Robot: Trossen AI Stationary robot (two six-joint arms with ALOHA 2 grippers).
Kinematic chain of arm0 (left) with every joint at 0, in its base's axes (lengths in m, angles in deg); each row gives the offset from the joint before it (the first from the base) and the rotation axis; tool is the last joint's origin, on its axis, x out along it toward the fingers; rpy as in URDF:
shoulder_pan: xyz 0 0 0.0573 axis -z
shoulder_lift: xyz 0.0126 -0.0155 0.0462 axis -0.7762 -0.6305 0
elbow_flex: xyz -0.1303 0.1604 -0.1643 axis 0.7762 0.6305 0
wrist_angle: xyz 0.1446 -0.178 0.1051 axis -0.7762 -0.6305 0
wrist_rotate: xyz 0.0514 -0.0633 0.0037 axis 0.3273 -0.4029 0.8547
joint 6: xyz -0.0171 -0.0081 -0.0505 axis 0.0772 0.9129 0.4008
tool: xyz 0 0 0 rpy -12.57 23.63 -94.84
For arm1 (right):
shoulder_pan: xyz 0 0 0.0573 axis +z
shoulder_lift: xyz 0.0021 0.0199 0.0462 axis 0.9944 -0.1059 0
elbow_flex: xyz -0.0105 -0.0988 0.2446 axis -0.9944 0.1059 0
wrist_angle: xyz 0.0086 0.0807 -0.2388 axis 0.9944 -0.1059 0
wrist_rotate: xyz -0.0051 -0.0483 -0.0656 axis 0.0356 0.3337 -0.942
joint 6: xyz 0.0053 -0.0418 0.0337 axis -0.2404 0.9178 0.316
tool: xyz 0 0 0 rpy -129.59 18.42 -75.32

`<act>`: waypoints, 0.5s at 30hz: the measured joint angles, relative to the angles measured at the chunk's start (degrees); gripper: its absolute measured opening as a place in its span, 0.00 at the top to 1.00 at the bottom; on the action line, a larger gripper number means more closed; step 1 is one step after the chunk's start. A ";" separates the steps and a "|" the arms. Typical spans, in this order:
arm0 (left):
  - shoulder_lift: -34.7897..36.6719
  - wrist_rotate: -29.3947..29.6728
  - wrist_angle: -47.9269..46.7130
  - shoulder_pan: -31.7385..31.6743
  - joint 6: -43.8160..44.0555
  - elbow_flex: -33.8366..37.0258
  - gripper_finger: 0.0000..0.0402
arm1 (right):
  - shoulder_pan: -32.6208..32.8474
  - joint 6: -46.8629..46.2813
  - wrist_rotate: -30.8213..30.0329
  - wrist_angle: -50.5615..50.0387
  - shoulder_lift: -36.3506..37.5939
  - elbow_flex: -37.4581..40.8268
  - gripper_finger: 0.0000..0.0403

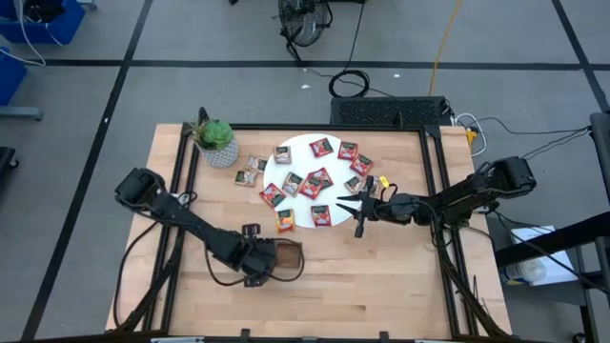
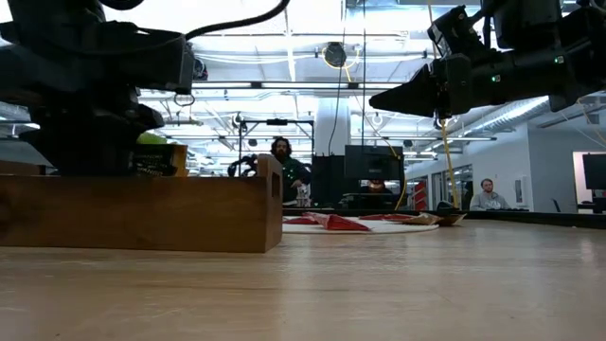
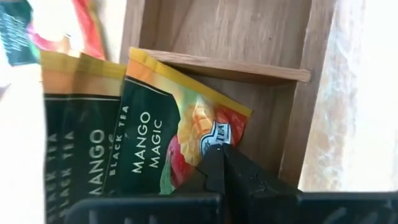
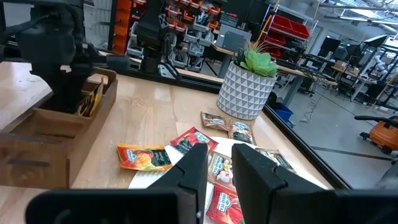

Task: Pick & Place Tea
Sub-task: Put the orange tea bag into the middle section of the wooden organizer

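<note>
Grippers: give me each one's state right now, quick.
Left gripper: shut on a Mango Magic sachet, inside the wooden tray.
Right gripper: open, empty, above the white disc.

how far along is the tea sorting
Done: a few mango sachets already stand in the tray. In hand: the left gripper, jaws shut on another mango sachet, is placing it there. Left: most sachets lie on or beside the white disc, where the right gripper hovers with jaws slightly apart.
</note>
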 joint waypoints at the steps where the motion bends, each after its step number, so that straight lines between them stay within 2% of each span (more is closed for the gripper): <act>1: 0.00 1.26 -0.01 0.26 0.00 0.00 0.99 | 0.00 0.00 0.00 0.00 0.00 0.00 0.85; 6: -0.01 5.87 -0.75 1.23 0.19 0.00 0.99 | 0.00 -0.32 0.00 0.00 0.00 0.00 0.85; 12: -0.02 6.88 -2.21 1.97 0.65 -0.18 0.99 | 0.00 -0.44 0.00 0.04 0.00 0.00 0.85; 15: 0.04 9.40 -2.45 2.35 1.31 -0.26 0.99 | 0.00 -0.44 0.00 0.04 0.00 0.00 0.85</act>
